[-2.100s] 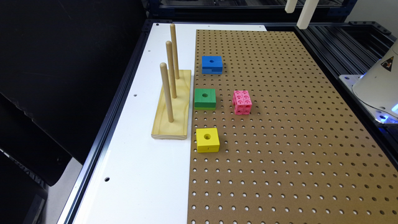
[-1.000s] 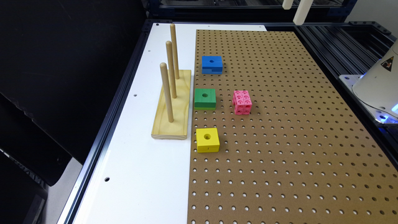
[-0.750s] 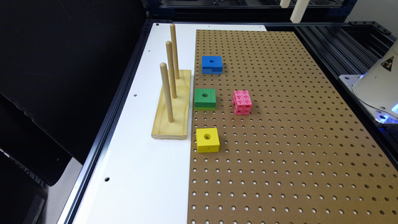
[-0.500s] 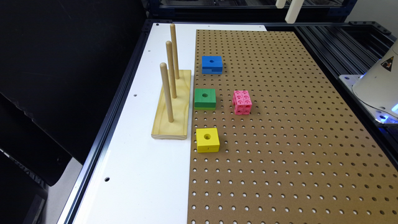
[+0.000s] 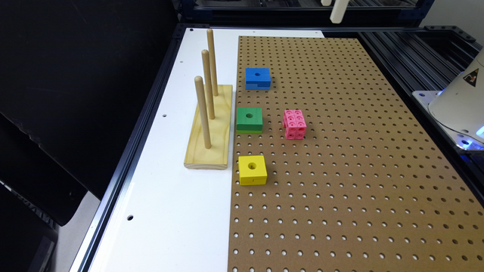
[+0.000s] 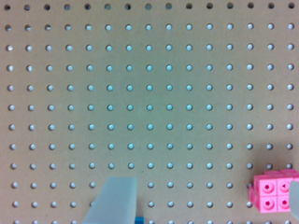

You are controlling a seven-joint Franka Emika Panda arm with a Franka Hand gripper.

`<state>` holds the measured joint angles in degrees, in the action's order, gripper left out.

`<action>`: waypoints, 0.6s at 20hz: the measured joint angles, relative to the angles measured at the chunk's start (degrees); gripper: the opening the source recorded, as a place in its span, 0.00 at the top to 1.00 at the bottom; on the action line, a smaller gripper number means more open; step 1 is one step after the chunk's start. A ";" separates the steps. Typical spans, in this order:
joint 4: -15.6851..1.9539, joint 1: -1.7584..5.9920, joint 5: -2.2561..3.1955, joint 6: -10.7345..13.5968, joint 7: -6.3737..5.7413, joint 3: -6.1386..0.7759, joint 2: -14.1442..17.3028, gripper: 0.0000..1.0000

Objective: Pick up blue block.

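Observation:
The blue block rests flat on the brown pegboard, at the far end of a row of blocks beside the peg stand. A round hole shows in its top and a notch along its lower edge. My gripper hangs high above the far edge of the board, well off to the exterior view's right of the block and touching nothing. In the wrist view the gripper is open, its pale fingers wide apart over bare pegboard. A sliver of the blue block shows beside one finger.
A green block and a yellow block lie nearer in the same row. A pink studded cube sits beside the green one. The wooden stand with three upright pegs stands on the white strip. The robot base is at the exterior view's right.
The gripper has drifted toward the exterior view's left along the far edge of the board and risen a little. The blocks have not moved.

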<state>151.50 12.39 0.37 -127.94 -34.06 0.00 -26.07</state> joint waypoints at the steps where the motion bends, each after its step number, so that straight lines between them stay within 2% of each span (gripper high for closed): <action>1: -0.52 0.16 0.00 0.00 0.18 0.00 0.63 0.00; 7: -2.43 0.47 0.03 -0.01 0.42 0.00 2.94 0.00; 9: -3.15 0.96 0.04 -0.01 0.81 0.00 3.50 0.00; 12: -4.60 2.13 0.04 -0.03 1.99 0.01 4.91 0.00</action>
<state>146.90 14.51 0.41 -127.97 -32.07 0.01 -21.16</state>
